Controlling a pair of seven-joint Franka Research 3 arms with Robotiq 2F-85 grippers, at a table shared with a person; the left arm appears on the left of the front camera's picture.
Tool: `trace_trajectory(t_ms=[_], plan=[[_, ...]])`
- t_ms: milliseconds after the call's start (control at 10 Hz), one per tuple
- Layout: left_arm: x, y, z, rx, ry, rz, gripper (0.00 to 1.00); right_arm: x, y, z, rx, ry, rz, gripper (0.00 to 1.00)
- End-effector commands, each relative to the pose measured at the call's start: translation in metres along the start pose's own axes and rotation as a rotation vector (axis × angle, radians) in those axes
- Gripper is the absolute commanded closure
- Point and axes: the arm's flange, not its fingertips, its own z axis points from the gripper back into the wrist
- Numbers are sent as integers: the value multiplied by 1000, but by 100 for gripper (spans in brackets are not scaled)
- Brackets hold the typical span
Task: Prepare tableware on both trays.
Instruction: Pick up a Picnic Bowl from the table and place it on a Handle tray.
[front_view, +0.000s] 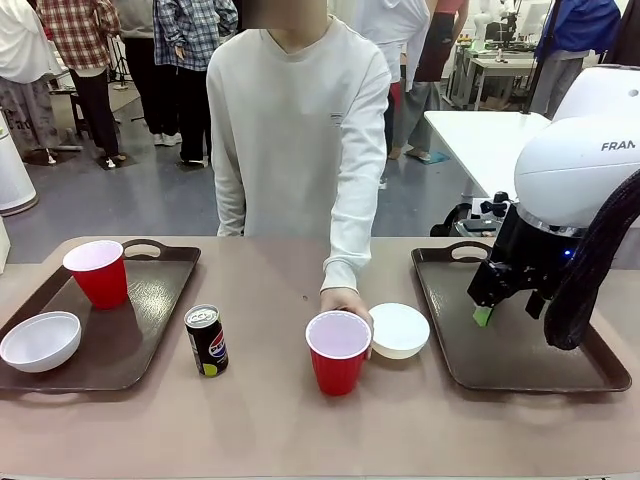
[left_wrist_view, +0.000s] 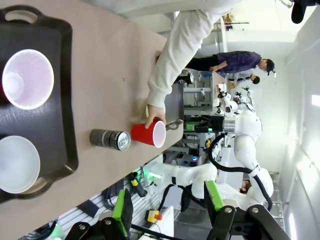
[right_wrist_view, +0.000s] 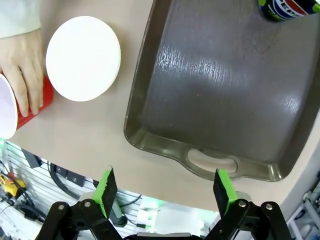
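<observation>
Person's hand (front_view: 345, 302) on cup (front_view: 338, 358), bowl (front_view: 400, 330) beside

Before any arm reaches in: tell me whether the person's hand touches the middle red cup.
Touching. In the right wrist view the hand lies against the red cup.

You see the tool (right_wrist_view: 165, 187) spread wide at the bottom of the frame, empty, over the table (right_wrist_view: 75, 135). The tray (right_wrist_view: 225, 100) carries a Pepsi can (right_wrist_view: 285, 9) at upper right. At left, a hand (right_wrist_view: 22, 65) grips a red cup (right_wrist_view: 37, 102) beside a white bowl (right_wrist_view: 83, 57).
</observation>
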Motion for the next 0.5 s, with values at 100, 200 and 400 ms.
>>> trace_trajectory(t_ms=[100, 200, 400], plan=[[-2, -5, 1, -17, -3, 16, 24, 0, -4, 0, 0, -3, -11, 0], [-2, -5, 1, -17, -3, 16, 24, 0, -2, 0, 1, -1, -6, 0], [-2, -5, 1, -17, -3, 16, 24, 4, 18, -17, 5, -46, -53, 0]])
